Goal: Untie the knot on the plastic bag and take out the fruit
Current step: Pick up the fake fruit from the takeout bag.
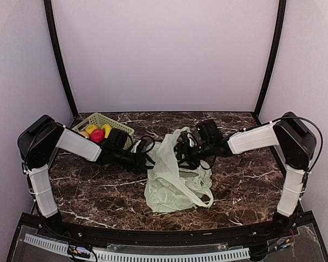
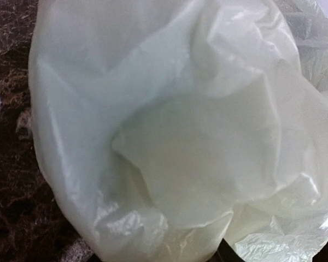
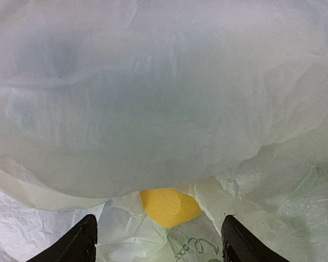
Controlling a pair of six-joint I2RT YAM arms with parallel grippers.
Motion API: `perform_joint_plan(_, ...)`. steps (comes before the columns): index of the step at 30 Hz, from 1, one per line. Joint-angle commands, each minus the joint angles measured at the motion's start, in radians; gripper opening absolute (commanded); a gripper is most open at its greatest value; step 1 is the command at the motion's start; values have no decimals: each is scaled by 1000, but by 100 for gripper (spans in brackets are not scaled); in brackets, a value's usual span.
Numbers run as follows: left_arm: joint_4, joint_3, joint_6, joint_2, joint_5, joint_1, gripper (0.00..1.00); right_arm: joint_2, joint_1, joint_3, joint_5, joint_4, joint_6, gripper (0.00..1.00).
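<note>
1. thin translucent pale green plastic bag (image 1: 175,177) lies crumpled mid-way across the dark marble-patterned counter (image 1: 98,185), between the two arms, its upper part raised toward both of them
2. left end effector (image 1: 146,159) sits at the bag's upper left edge, touching or just beside the film. The left wrist view is filled with bag film (image 2: 180,136) and only the dark fingertips just show at the bottom edge, so cannot tell if wide, narrow or holding
3. right end effector (image 1: 182,152) is at the bag's upper right edge. The right wrist view shows its two dark fingers (image 3: 79,243) spread wide with nothing pinched between them
4. yellow rounded piece of fruit (image 3: 168,206) shows under the hanging bag film, just ahead of the right fingers and between them, on crumpled film with green print
5. pale yellow perforated rigid basket (image 1: 112,121) is at the far left of the counter beside the left arm, left of the bag and not touching it. It holds a red fruit (image 1: 97,135), yellow fruit (image 1: 106,129) and an orange fruit (image 1: 85,134)
</note>
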Motion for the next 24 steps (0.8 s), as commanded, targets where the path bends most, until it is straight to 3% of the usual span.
perform_joint_plan(1, 40, -10, -14, -3, 12, -7, 40, 36, 41, 2, -43, 39, 33, 75)
perform_joint_plan(10, 54, -9, -28, 5, 16, -15, 18, 110, 78, 26, -106, 156, 117, 80)
perform_joint_plan(17, 101, -16, -63, 19, 25, -36, 9, 174, 90, 82, -103, 183, 134, 76)
perform_joint_plan(21, 125, -22, -75, 22, 26, -45, 8, 196, 92, 113, -106, 180, 132, 68)
perform_joint_plan(24, 125, -21, -76, 16, 21, -44, 5, 191, 93, 109, -98, 184, 129, 50)
